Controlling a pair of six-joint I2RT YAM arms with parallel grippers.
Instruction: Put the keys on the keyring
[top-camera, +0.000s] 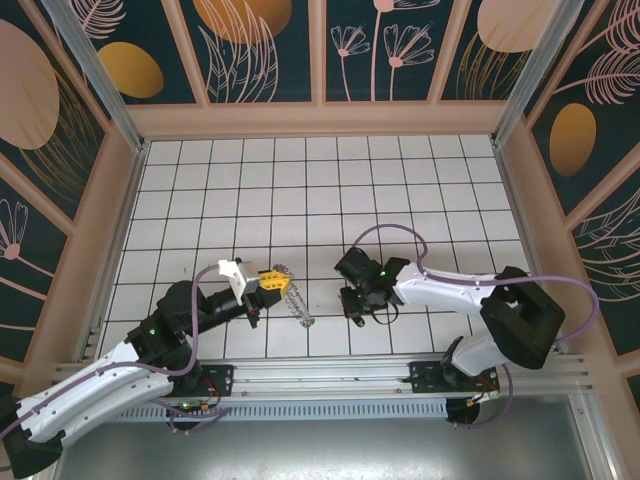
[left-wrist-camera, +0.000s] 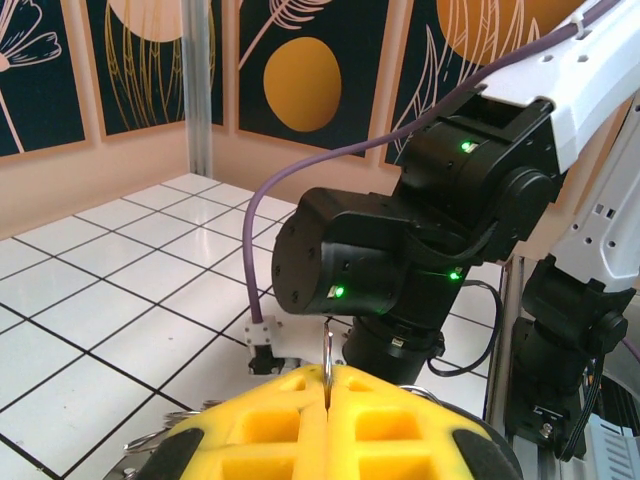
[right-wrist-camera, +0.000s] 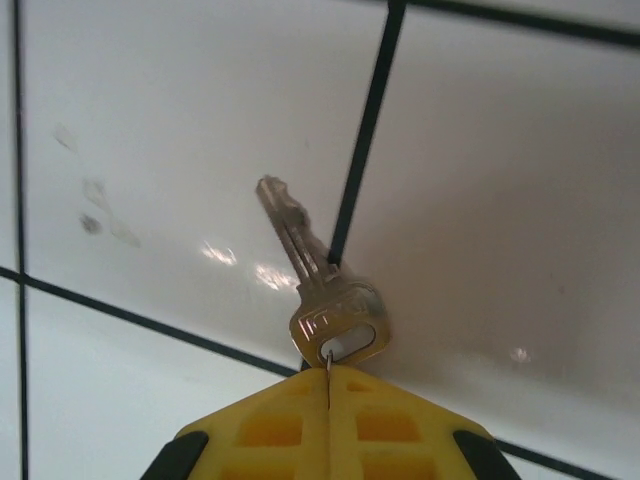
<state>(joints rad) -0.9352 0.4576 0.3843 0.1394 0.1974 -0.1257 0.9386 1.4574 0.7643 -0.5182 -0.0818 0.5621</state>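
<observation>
The keyring (top-camera: 298, 308) is a thin metal hoop fringed with small loops, dangling from my left gripper (top-camera: 283, 284) above the tiles. In the left wrist view its rim (left-wrist-camera: 327, 350) stands edge-on, pinched between the shut yellow fingers of the left gripper (left-wrist-camera: 327, 380). A silver key (right-wrist-camera: 325, 312) lies close over a white tile, blade pointing away. My right gripper (right-wrist-camera: 328, 375) is shut on a thin wire that passes through the hole in the key's head. The right gripper (top-camera: 356, 308) points down, about two tiles right of the keyring.
The right arm's black wrist (left-wrist-camera: 400, 250) with its purple cable fills the space just ahead of the left gripper. White tiled floor (top-camera: 300, 190) stretches back to the patterned walls. The arm-base rail (top-camera: 330, 375) runs along the near edge.
</observation>
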